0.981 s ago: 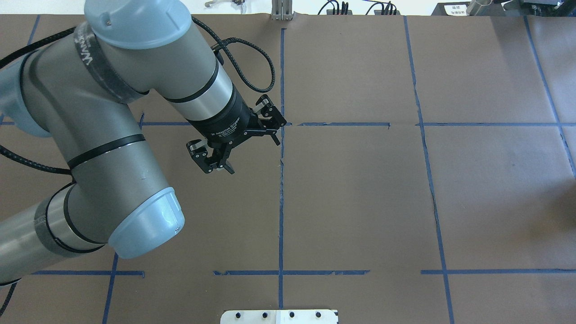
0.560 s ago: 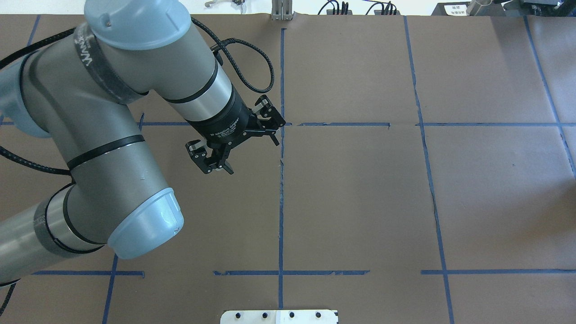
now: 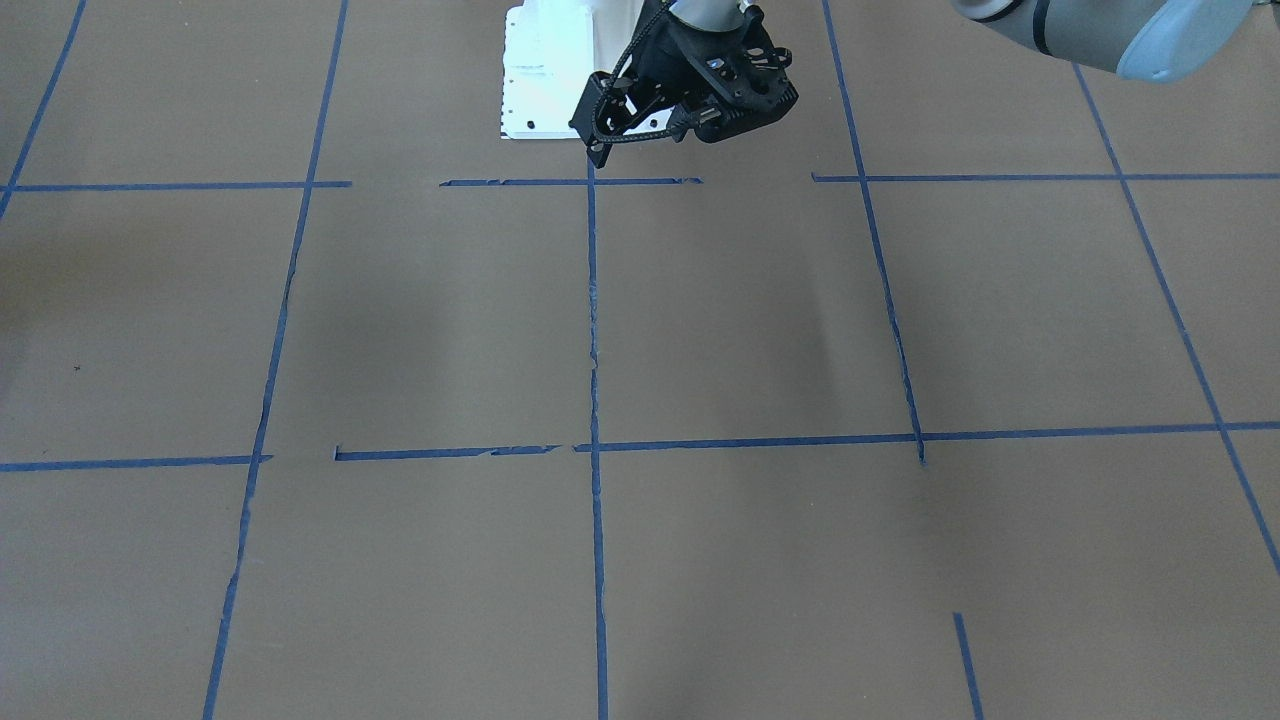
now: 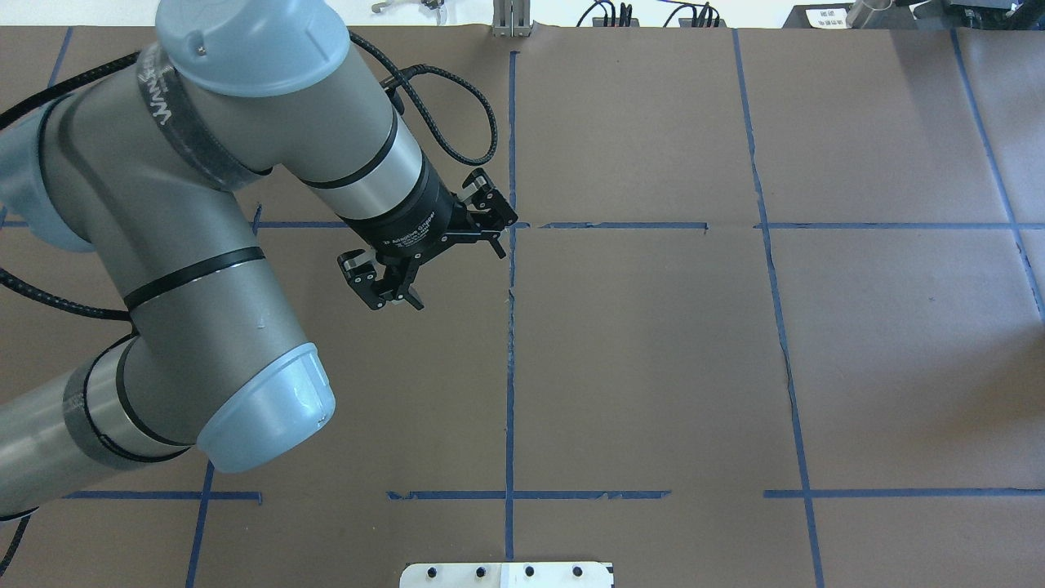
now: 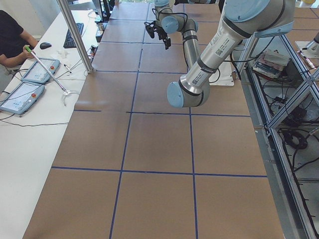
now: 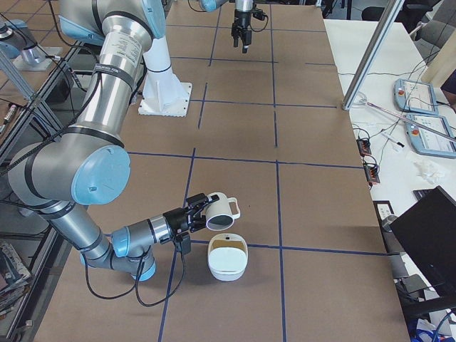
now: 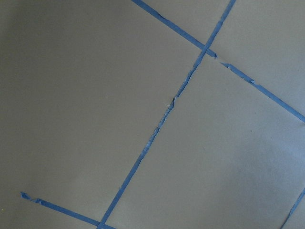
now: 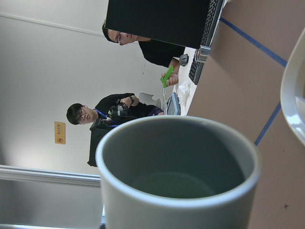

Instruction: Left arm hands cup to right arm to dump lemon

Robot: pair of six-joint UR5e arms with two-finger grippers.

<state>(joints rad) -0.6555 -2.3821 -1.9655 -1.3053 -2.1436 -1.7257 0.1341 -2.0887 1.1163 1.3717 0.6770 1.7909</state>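
1 cup [image 6: 226,206], rigid, slick, chippable: we judge handle or wall best; left gripper [image 4: 457,278] spread, right gripper [image 6: 201,211] closed on the cup.

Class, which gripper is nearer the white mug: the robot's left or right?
Right. The right gripper is holding the mug; the left gripper hangs open far along the table.

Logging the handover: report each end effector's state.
Left end effector: open, empty.
Right end effector: closed on the cup, holding it.
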